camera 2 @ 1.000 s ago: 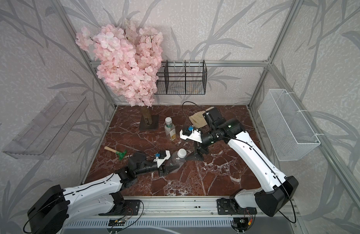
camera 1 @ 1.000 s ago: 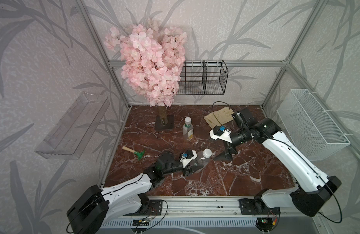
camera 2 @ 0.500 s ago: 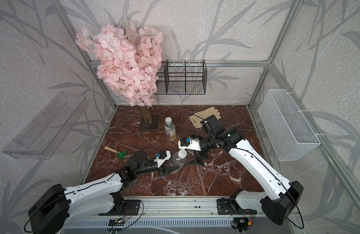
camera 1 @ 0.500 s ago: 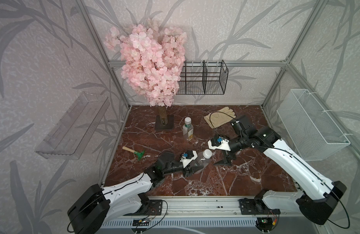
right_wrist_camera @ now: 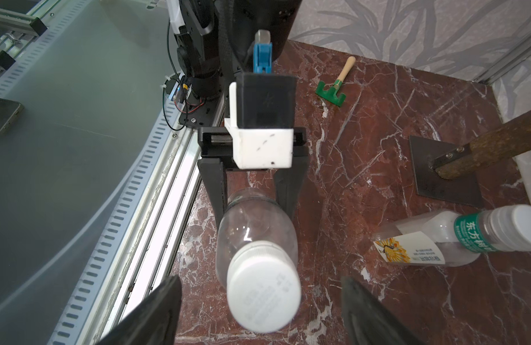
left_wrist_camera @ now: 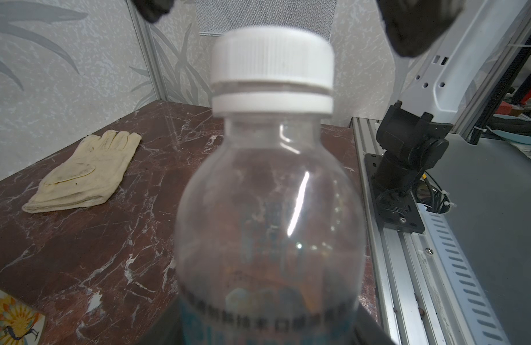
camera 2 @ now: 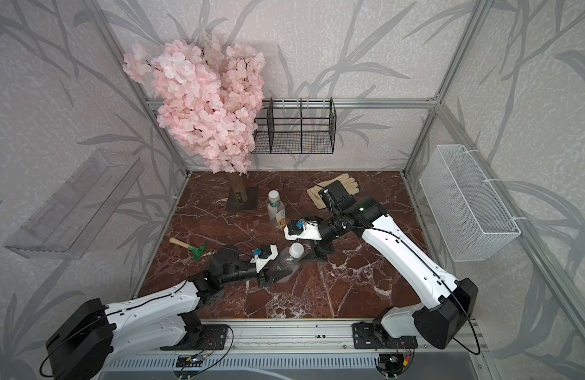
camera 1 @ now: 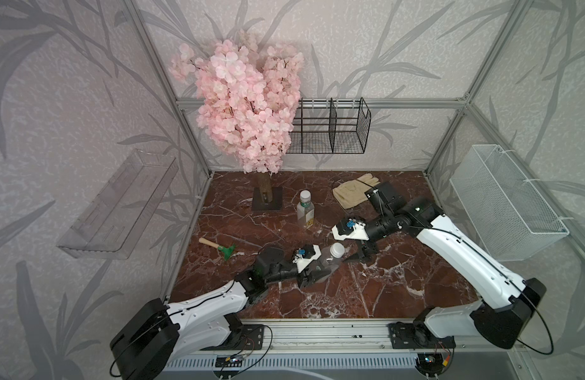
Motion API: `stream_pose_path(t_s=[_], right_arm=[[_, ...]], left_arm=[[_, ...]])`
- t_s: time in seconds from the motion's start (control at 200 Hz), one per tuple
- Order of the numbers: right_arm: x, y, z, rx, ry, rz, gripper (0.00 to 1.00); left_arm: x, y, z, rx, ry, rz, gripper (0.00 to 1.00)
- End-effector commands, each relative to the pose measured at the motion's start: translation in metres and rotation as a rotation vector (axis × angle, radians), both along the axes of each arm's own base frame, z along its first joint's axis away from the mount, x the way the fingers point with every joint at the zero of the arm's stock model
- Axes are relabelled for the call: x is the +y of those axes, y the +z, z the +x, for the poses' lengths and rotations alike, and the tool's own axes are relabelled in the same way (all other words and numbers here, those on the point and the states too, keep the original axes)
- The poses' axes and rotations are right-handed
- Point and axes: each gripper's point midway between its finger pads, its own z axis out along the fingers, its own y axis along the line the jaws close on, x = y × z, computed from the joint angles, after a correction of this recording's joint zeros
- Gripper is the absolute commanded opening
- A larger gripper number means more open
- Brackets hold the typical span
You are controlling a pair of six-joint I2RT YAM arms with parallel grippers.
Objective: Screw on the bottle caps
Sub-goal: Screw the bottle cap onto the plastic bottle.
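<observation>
Far to the left of the left gripper (camera 1: 317, 274), well apart from it: a small green plastic toy rake with a pale wooden handle (camera 1: 218, 246), flat on the red-brown marble tabletop (camera 1: 399, 289). Ahead of the same gripper, to the left of where it points: a small clear plastic bottle with a green neck band and a white-yellow label (camera 1: 305, 212), upright, with a white round plastic cap (camera 1: 305, 196) on its neck. No contact with either gripper.

Left gripper: pressed on both sides of the lower body of a rounder clear plastic bottle with a blue label at its base (right_wrist_camera: 255, 236). Holds it tilted, neck pointing away from the wrist and toward the right gripper (camera 1: 355, 256). On this neck, a second white ribbed screw cap (left_wrist_camera: 272, 55), with a thin clear strip showing between it and the white ring (left_wrist_camera: 271, 103) below.

Right gripper: spread wide, one black finger (right_wrist_camera: 156, 310) on each side of that cap, with a clear gap on both sides, touching nothing. Beyond its wrist, farther from the robot: a cream fabric work glove (camera 1: 350, 194), flat on the tabletop, partly hidden by the arm.
</observation>
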Motion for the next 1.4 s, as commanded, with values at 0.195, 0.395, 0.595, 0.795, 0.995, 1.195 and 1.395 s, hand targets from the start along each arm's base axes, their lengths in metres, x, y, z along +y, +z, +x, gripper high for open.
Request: stream_pose_path(t_s=[0.195, 0.395, 0.595, 0.795, 0.995, 1.195, 1.395], right_arm=[[0.001, 0.0, -0.002, 0.048, 0.001, -0.015, 0.76], [0.001, -0.004, -0.002, 0.061, -0.003, -0.031, 0.75], [0.001, -0.007, -0.002, 0.074, -0.004, -0.037, 0.7], [0.001, -0.011, -0.002, 0.091, -0.004, -0.046, 0.66], [0.002, -0.012, -0.003, 0.102, -0.003, -0.051, 0.61], [0.002, -0.014, -0.003, 0.098, -0.005, -0.06, 0.61], [0.004, -0.015, -0.002, 0.109, -0.013, -0.067, 0.56]], left_arm=[[-0.004, 0.02, 0.001, -0.033, -0.015, -0.044, 0.56], [-0.004, 0.019, 0.001, -0.034, -0.014, -0.043, 0.56], [-0.004, 0.019, 0.002, -0.035, -0.011, -0.041, 0.56], [-0.004, 0.019, 0.001, -0.035, -0.012, -0.041, 0.56], [-0.004, 0.019, 0.002, -0.036, -0.01, -0.038, 0.56], [-0.004, 0.018, 0.002, -0.035, -0.008, -0.037, 0.56], [-0.004, 0.018, 0.002, -0.034, -0.009, -0.036, 0.56]])
